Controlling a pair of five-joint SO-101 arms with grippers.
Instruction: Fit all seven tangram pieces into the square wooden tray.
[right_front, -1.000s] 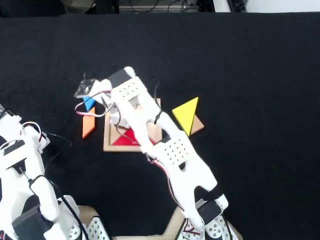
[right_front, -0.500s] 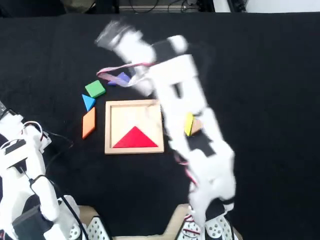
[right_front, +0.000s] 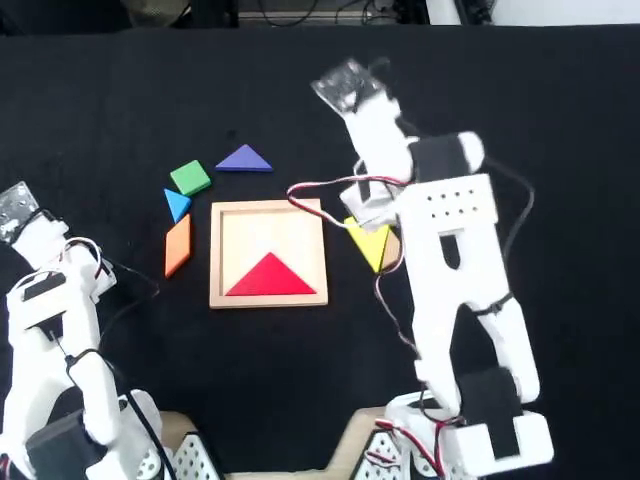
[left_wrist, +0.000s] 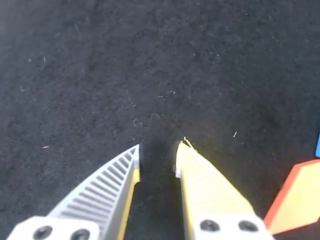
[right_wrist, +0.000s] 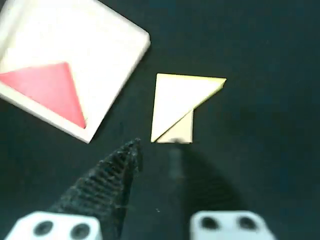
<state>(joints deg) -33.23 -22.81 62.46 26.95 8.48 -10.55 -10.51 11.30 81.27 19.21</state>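
Sitting on the table (right_front: 520, 120), tray (right_front: 216, 252) with red triangle (right_front: 268, 277) inside by its near edge, yellow triangle (right_front: 372, 243) just right beside a tan piece (right_front: 394, 247), purple triangle (right_front: 244, 159) beyond, green square (right_front: 190, 178), blue triangle (right_front: 177, 204) and orange piece (right_front: 177, 245) at left, right claw (right_wrist: 155, 149) released, empty, near the yellow triangle, left claw (left_wrist: 159, 147) released, empty, near left.
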